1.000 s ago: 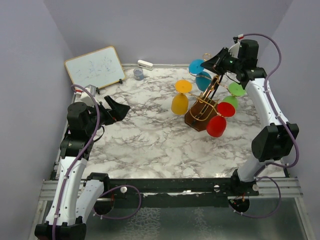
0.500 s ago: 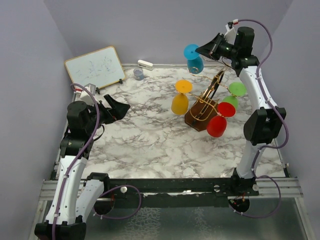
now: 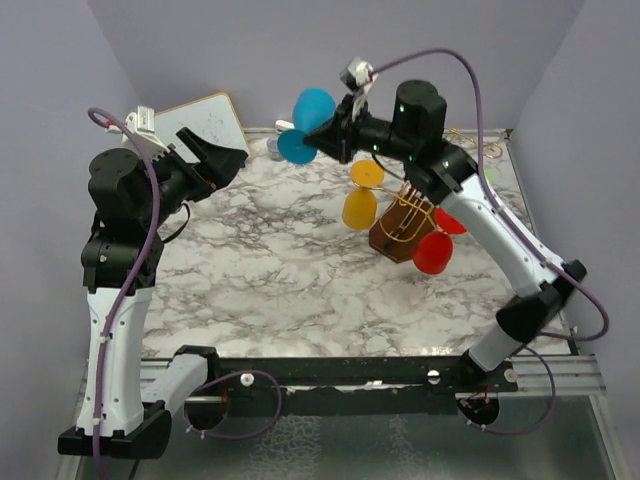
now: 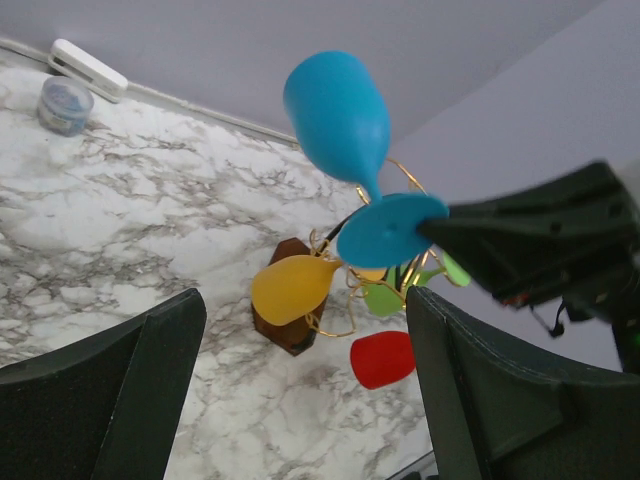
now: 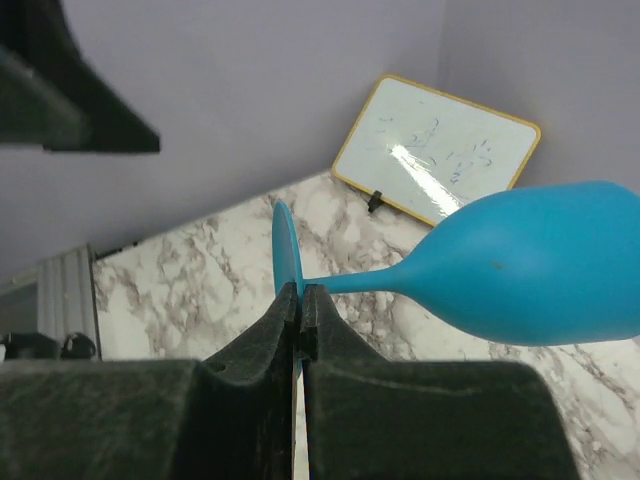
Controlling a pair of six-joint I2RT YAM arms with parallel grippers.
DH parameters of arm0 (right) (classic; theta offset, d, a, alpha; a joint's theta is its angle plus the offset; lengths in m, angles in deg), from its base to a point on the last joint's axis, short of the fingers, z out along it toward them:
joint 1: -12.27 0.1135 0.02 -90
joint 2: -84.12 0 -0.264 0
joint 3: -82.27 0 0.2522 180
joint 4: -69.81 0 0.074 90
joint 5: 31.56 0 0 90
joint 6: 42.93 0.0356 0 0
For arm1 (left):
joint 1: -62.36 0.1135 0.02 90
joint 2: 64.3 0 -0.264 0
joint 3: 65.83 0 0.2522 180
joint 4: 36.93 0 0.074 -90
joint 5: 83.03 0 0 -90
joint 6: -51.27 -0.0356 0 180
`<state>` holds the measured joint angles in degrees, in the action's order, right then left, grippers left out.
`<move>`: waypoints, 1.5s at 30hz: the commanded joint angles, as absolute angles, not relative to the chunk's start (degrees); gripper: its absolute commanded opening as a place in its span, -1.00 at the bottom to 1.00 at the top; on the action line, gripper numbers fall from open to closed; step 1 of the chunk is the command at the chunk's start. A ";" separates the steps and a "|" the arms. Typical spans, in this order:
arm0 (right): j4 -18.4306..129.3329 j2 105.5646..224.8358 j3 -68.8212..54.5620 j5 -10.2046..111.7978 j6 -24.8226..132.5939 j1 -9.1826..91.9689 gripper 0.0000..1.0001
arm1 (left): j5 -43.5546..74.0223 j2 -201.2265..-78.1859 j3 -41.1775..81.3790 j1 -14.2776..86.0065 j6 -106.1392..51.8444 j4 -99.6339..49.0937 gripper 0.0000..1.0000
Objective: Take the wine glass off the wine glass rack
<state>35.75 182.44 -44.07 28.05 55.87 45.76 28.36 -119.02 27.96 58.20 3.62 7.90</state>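
Gripping the blue wine glass (image 5: 530, 265) by its foot w/ the R claw (image 5: 300, 298) pinched shut, high over the bench (image 3: 280, 270) & well clear of the wine glass rack (image 3: 405, 218), I judged a firm pinch & swing toward the wide-open, empty L claw (image 3: 215, 157) was safest.

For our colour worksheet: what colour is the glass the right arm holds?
The glass is blue, clearest in the right wrist view.
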 commanded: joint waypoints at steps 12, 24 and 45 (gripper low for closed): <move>66.80 158.13 2.21 77.27 3.82 79.21 -0.98 | 40.78 -111.11 15.09 58.06 28.25 7.86 0.59; 92.44 162.16 15.07 90.16 -11.41 87.98 -0.98 | 40.55 -107.04 12.75 58.06 30.33 12.11 0.57; 104.75 168.47 17.29 88.94 -16.72 92.98 -0.98 | 43.75 -105.81 2.01 58.06 35.93 2.77 0.50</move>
<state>100.71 166.55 18.31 88.85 -16.00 91.90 41.32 -106.63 3.92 58.16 31.97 6.81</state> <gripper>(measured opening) 0.016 0.755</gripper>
